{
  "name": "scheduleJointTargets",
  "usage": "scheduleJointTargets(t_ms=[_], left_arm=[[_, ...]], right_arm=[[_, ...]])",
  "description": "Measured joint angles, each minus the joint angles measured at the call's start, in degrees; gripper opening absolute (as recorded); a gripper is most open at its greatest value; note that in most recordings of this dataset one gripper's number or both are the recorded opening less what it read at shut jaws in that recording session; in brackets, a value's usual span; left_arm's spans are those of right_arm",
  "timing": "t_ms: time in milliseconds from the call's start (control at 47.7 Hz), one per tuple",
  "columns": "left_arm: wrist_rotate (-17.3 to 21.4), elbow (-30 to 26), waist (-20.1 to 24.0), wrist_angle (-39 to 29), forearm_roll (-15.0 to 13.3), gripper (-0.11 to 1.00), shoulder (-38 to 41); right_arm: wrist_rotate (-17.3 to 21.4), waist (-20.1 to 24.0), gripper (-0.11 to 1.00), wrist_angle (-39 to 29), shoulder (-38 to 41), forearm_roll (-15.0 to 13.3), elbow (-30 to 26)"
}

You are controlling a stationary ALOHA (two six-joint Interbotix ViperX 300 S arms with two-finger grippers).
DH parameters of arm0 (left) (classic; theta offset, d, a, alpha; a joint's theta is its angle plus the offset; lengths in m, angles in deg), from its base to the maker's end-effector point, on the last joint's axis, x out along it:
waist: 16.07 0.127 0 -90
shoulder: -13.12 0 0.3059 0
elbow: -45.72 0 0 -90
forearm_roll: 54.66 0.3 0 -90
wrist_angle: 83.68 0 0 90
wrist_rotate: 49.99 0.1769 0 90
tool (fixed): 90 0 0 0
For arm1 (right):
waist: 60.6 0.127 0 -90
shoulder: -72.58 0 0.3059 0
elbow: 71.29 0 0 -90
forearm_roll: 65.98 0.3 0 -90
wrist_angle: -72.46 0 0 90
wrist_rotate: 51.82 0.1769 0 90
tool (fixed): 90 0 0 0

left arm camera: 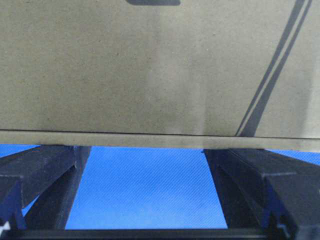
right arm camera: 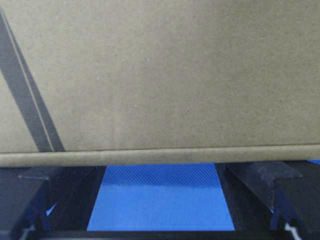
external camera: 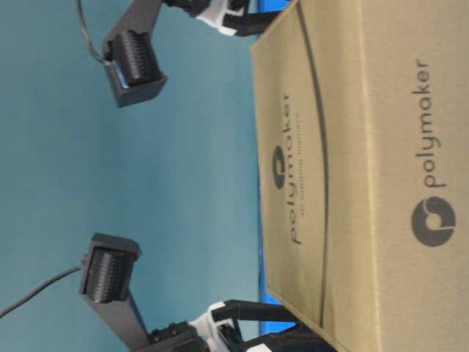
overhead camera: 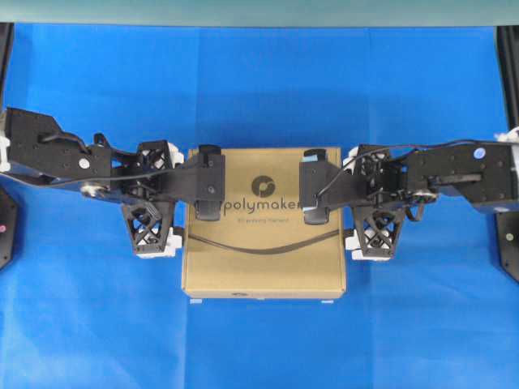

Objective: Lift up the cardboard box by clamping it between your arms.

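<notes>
Cardboard box [overhead camera: 263, 255] between wide-open, empty left gripper [overhead camera: 208, 184] and right gripper [overhead camera: 314, 186]; probably stiff, light, smooth-sided; clamp opposite side walls beside the fingers.

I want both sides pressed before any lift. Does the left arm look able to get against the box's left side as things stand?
Probably yes. The left gripper hangs open beside the cardboard box, and nothing else but bare blue table cover lies beside the box's left side.
</notes>
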Motion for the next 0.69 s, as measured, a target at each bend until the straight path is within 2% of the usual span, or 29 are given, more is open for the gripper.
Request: scheduleJointTargets(t_ms=[315, 692], left_arm=[[-0.09, 0.0, -0.09, 1.32, 0.0, 0.87, 1.93], [-0.09, 0.0, -0.09, 1.41, -0.09, 0.87, 2.46]], right_arm=[[0.0, 0.18, 0.99, 1.85, 3.25, 0.09, 0.62], [0.09, 0.09, 0.99, 6.06, 2.9, 0.18, 2.72]])
